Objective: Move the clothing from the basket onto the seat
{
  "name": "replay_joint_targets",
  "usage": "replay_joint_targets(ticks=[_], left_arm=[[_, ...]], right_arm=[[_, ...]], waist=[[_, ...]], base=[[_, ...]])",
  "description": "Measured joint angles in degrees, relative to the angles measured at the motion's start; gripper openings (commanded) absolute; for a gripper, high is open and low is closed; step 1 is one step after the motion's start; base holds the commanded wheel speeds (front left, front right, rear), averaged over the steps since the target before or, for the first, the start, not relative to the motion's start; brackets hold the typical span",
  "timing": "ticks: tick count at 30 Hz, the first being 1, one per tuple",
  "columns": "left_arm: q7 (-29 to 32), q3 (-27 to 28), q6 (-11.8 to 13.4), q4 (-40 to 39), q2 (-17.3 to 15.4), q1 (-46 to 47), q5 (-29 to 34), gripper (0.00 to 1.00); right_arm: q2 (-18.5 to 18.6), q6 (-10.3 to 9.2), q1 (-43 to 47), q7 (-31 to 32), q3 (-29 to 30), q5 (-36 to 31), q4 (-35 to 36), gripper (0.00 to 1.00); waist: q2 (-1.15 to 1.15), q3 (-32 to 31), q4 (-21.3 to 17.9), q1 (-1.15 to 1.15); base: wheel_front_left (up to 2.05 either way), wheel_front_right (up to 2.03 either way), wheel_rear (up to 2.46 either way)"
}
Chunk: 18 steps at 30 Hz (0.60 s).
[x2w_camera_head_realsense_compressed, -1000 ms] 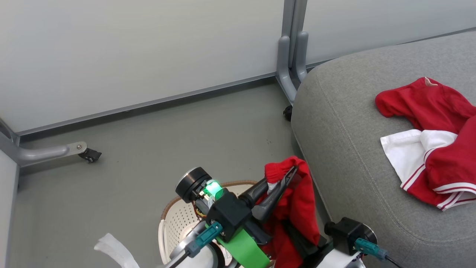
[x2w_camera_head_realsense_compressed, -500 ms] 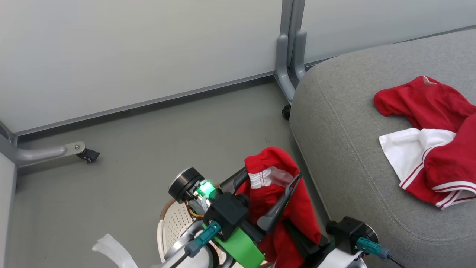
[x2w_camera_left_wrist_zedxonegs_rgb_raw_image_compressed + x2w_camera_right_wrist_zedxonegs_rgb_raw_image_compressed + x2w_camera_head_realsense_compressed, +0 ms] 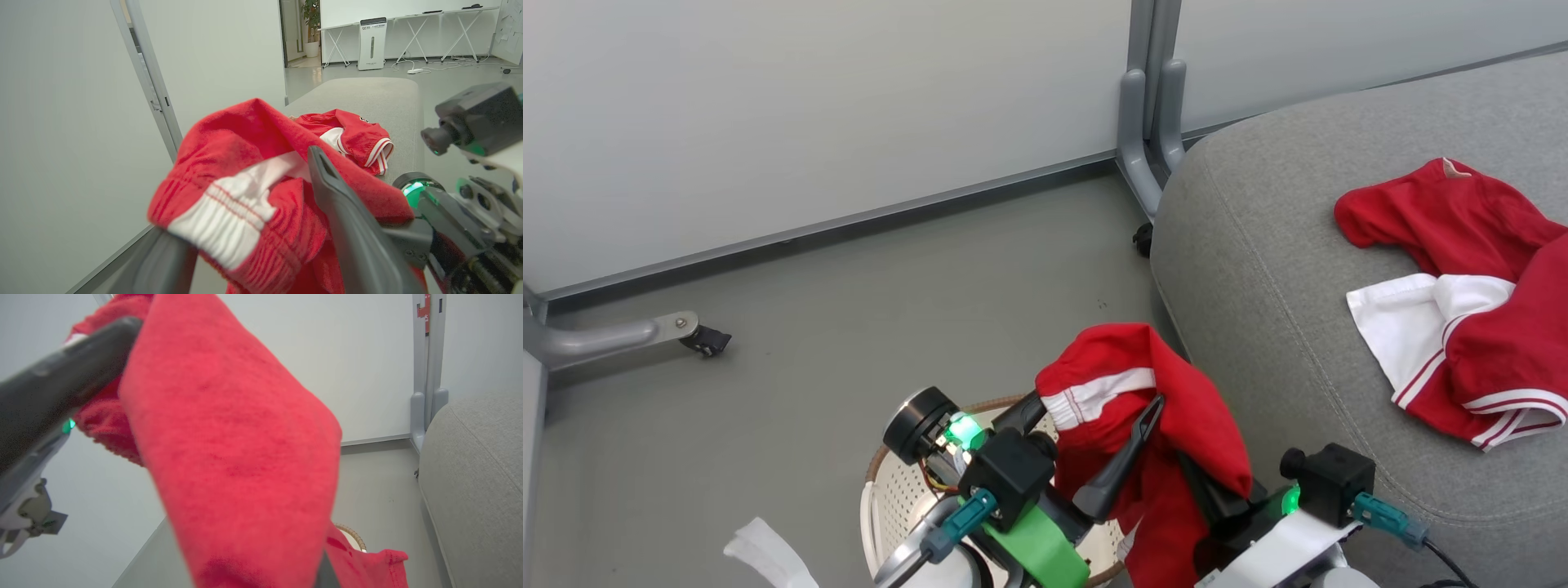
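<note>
Head view: left hand [image 3: 1094,408] spread wide, lifted garment [image 3: 1176,408] draped over its fingers at bottom centre. It hangs above the basket [image 3: 894,490], just left of the seat [image 3: 1258,286]. Right hand [image 3: 1209,490] is closed, apparently pinching the cloth from lower right, tips buried in fabric. Other garments [image 3: 1486,269] lie on the seat at the right edge.

To do it well: carry w/ right hand toward frame right, high enough that the hanging tail clears the seat's rounded edge. Slide the cloth off the left fingers w/o snagging. Drop well in from the edge.

Left wrist view: white striped trim spans the gap btwn the spread fingers; lower cloth cut off at bottom.

Right wrist view: red cloth blocks most of the frame, so the exact grip point can't be made out. Basket interior mostly hidden by arms; can't tell if more clothing remains.
</note>
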<state>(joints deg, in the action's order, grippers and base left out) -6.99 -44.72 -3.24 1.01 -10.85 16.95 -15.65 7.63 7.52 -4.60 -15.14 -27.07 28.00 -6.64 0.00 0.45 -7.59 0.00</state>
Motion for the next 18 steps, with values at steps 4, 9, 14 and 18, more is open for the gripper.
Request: replay_joint_targets(ticks=[4,9,14,18], left_arm=[[-0.65,0.15,0.31,0.85,-0.27,-0.60,-0.62,1.00],[-1.34,0.63,0.97,1.89,-0.88,-1.41,-1.29,1.00],[-2.20,1.77,1.78,2.48,-2.07,-2.29,-1.85,1.00],[-3.15,3.25,2.76,2.20,-3.65,-3.27,-2.22,1.00]], right_arm=[[-0.30,0.00,-0.11,0.00,1.32,0.97,2.21,0.00],[-0.54,0.00,-0.83,0.00,3.30,1.88,4.74,0.00],[-0.55,0.00,-1.30,0.01,6.70,2.33,6.60,0.00],[-0.56,0.00,-1.46,0.00,9.42,2.53,7.72,0.00]], waist=[[0.00,0.54,-0.88,0.00],[0.00,1.35,-2.48,0.00],[0.00,2.79,-4.58,0.00],[0.00,4.05,-6.70,0.00]], base=[[0.00,0.00,0.00],[0.00,0.00,0.00],[0.00,0.00,0.00],[0.00,0.00,0.00]])
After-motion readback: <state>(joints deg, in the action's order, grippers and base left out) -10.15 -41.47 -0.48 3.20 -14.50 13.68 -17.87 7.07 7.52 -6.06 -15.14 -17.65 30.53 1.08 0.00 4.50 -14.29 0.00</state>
